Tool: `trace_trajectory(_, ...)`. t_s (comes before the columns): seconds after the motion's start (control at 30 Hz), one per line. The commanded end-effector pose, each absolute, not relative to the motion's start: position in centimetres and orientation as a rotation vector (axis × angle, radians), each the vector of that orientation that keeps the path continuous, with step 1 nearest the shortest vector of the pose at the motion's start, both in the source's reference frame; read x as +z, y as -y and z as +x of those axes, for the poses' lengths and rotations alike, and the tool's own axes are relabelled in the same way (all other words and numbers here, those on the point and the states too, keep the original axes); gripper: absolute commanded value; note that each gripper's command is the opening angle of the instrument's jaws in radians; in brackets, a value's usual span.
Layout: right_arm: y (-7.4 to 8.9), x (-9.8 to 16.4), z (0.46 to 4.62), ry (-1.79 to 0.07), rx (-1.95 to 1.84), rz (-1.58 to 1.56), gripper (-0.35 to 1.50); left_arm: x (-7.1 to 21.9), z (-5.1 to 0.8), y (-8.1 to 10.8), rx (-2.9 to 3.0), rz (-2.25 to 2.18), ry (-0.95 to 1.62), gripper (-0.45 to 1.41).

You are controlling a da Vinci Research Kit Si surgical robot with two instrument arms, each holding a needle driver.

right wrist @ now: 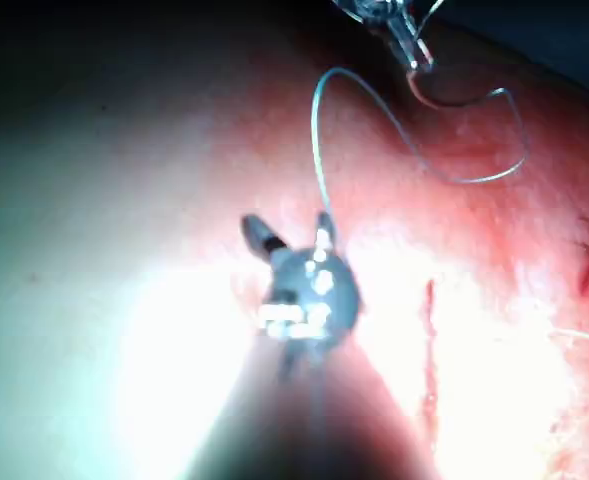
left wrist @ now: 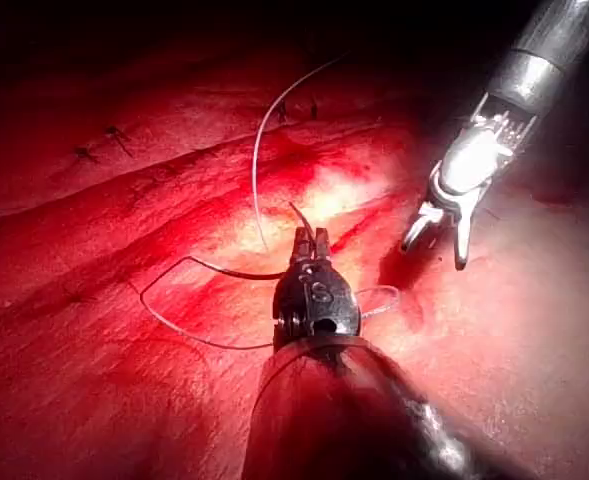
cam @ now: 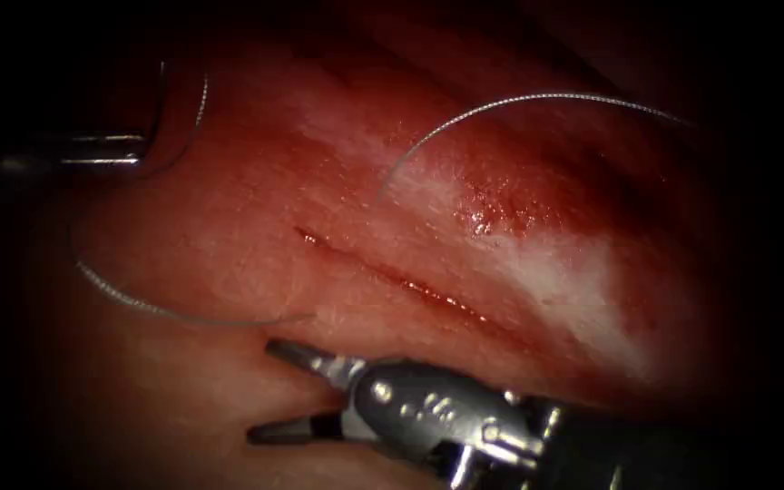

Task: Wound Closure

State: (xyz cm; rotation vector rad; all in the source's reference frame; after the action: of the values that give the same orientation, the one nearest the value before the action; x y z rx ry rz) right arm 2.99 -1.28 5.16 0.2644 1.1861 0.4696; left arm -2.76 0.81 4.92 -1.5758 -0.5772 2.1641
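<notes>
The cut (cam: 401, 281) runs slantwise across the tissue (cam: 229, 236). My left tool (cam: 133, 150) hangs at the far left of the cut, jaws shut on the curved needle (cam: 200, 109). From close by, the left tool (left wrist: 309, 238) grips the needle (left wrist: 236, 272) near one end, and it is out of the tissue. Thread (cam: 519, 98) arcs over the tissue right of the cut, and another stretch of thread (cam: 165, 311) lies on the left. My right tool (cam: 265, 390) hovers near the cut's near side, jaws open and holding nothing, as also seen for the right tool (left wrist: 434, 252) and the right tool (right wrist: 292, 228).
Red fluid (cam: 501, 204) wets the tissue right of the cut beside a pale patch (cam: 573, 281). Older dark stitches (left wrist: 114, 135) sit on a ridge farther off. The left tool (right wrist: 399, 30) and thread (right wrist: 319, 130) lie beyond the right tool's jaws.
</notes>
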Motion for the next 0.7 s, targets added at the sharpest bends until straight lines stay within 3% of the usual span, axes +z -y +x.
trace_trajectory(0.03, 1.3, 5.5, 2.93, -1.164, 0.468, 0.251, 1.09, 5.0, -2.81, -0.8, 2.163, -1.576, 0.580, -0.45)
trace_trajectory(0.2, 1.2, 6.0, 2.85, -1.123, 0.464, 0.208, 0.99, 5.0, -2.83, -0.8, 2.164, -1.574, 0.576, -0.45)
trace_trajectory(0.57, 1.3, 6.8, 3.03, -1.069, 0.420, 0.156, 0.99, 5.0, -2.86, -0.7, 2.164, -1.572, 0.573, -0.45)
trace_trajectory(0.63, 1.3, 6.8, 3.07, -1.068, 0.416, 0.152, 0.73, 5.0, -2.87, -0.7, 2.165, -1.572, 0.572, -0.45)
trace_trajectory(0.67, 1.4, 6.8, 3.07, -1.071, 0.411, 0.155, 0.09, 5.0, -2.87, -0.7, 2.165, -1.572, 0.571, -0.45)
trace_trajectory(0.7, 1.4, 6.8, 3.06, -1.071, 0.411, 0.157, -0.35, 5.0, -2.87, -0.7, 2.165, -1.572, 0.571, -0.45)
